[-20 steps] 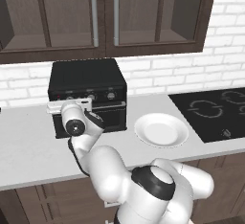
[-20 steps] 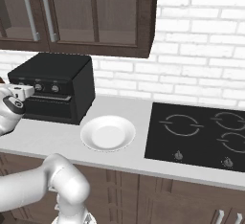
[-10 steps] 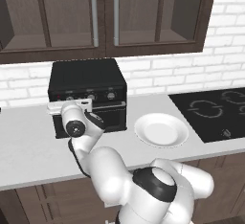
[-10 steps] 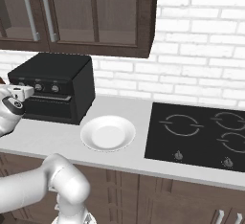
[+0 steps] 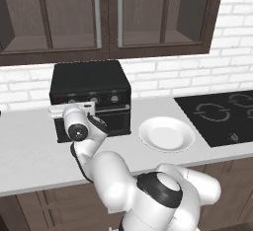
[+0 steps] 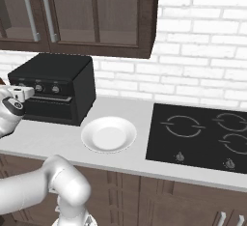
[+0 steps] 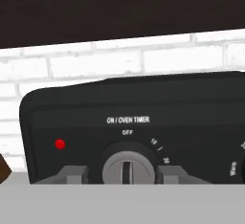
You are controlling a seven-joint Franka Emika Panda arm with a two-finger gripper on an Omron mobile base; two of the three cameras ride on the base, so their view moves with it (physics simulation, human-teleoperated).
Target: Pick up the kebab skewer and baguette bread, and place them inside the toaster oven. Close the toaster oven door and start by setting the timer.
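Observation:
The black toaster oven [image 5: 91, 84] [image 6: 53, 75] stands on the counter against the brick wall, its door [image 5: 116, 120] [image 6: 48, 106] shut. My gripper [image 5: 74, 104] [image 6: 24, 92] is up against the left end of the knob row. In the hand view the gripper [image 7: 122, 173] is open, one grey fingertip on each side of the timer knob [image 7: 128, 168], whose marker points up at OFF. A small red light [image 7: 60, 144] sits left of the knob. The kebab skewer and baguette bread are hidden.
A white plate [image 5: 166, 134] [image 6: 108, 134] with nothing on it lies on the counter right of the oven. A black cooktop [image 5: 222, 116] [image 6: 198, 133] takes up the counter's right end. Dark wall cabinets [image 5: 106, 13] hang above the oven.

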